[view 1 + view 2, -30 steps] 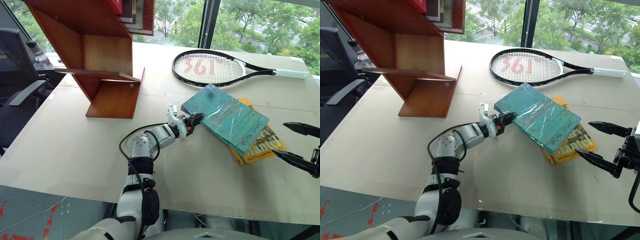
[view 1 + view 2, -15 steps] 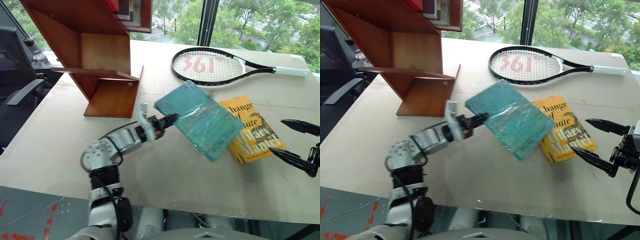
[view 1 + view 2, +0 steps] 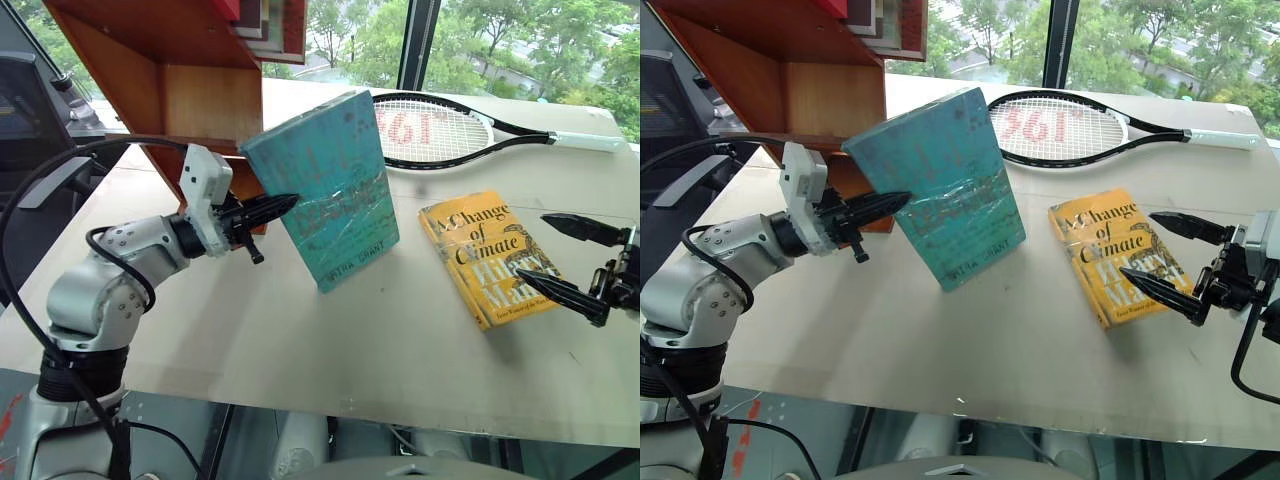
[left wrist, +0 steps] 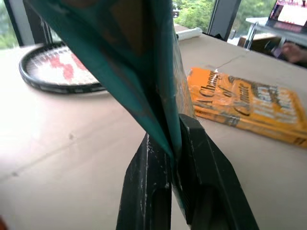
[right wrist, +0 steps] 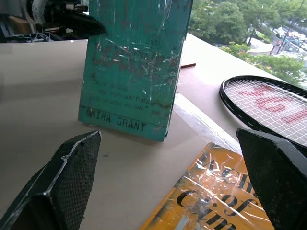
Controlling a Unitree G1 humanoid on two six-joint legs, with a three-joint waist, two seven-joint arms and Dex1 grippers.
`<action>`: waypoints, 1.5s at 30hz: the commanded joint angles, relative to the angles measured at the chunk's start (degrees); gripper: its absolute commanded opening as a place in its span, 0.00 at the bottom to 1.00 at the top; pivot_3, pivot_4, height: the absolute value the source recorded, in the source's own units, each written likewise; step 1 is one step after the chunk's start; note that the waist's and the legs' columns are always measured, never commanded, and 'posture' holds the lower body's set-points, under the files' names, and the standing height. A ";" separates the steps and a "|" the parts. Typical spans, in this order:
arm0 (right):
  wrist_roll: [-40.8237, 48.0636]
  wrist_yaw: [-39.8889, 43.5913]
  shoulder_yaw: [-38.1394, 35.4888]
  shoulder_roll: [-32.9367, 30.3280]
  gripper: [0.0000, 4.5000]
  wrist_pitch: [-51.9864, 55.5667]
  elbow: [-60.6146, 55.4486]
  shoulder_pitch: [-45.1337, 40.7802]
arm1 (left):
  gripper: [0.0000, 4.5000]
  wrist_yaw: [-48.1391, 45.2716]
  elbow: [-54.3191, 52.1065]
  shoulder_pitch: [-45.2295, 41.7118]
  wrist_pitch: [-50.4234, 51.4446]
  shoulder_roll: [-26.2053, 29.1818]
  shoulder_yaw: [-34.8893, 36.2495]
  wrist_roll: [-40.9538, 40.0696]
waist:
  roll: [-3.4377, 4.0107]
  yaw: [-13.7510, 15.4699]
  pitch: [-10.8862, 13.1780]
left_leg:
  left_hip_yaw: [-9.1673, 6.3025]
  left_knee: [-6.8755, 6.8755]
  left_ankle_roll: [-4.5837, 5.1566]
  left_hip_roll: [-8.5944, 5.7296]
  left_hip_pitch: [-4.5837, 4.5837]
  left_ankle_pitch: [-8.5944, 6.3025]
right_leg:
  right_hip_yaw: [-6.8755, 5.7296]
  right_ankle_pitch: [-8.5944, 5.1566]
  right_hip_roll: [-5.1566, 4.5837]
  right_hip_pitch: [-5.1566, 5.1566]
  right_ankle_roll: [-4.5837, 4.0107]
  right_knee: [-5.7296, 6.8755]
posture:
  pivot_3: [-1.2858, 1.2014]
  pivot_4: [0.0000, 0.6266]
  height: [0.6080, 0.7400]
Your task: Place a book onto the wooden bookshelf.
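The large thin teal-blue hardcover book point(image 3: 322, 190) is pinched at one edge by the left gripper point(image 3: 268, 208); the right gripper point(image 3: 1160, 258) is held wide open. Slippage before the reddish-brown wooden bookshelf point(image 3: 190, 95) is risked.

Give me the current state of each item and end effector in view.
Teal book: lifted off the table, upright and tilted, pinched at one edge.
Left end effector: shut on the teal book.
Right end effector: open, holding nothing, beside the yellow book.
Yellow book: closed, flat on the table.
Tennis racket: lying flat.
Wooden bookshelf: standing on the table, lower shelf free.
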 commanded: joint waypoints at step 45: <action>-5.24 5.23 12.40 6.03 1.00 -12.34 15.80 -22.31 | 0.02 -16.44 0.77 -18.01 2.30 41.82 -4.27 33.34 | -0.12 -1.60 1.20 | 0.43 0.32 -0.30 0.01 -0.01 0.20 | 0.36 -0.05 0.90 -0.47 0.54 1.04 | 0.52 0.24 1.00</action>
